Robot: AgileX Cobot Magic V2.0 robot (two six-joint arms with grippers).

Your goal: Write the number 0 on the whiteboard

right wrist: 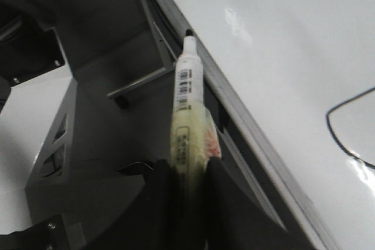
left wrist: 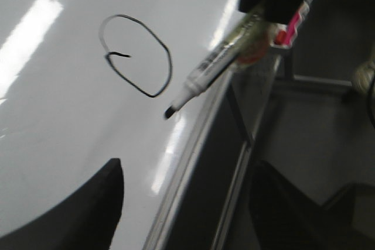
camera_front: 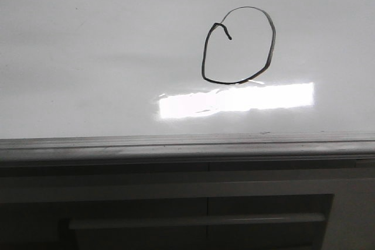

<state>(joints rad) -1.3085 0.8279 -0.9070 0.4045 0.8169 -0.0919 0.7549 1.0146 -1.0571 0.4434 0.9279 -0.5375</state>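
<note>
The right tool [right wrist: 187, 174] is closed firmly on one marker [right wrist: 188, 95], its two dark fingers [right wrist: 158, 203] pinching the tape-wrapped rear of the barrel so that the bare black tip projects well ahead of the tool; this grip appears chosen to leave the writing end free and to let the arm steer it like a hand-held pen. In the right wrist view the tip sits beyond the grey edge strip of the whiteboard [right wrist: 281, 39], clear of the white face and not touching it, which I judge to be a withdrawn position with the stroke work done. The left wrist view shows the same marker [left wrist: 220, 65] angled down and just beside the number 0 [left wrist: 136, 54], tip off the glossy surface. The number 0 [camera_front: 239, 45] lies ahead of and to one side of the right tool, drawn on the whiteboard [camera_front: 88, 57] above the bright rectangular glare; the loop is closed, with a small hook at its upper left. The left tool [left wrist: 181, 203] shows only two dark finger ends set wide apart with nothing between them, so it stands open and unloaded, evidently kept out of the writing. Count: one marker, one written figure, one whiteboard, two tools. The task appears essentially complete.
</note>
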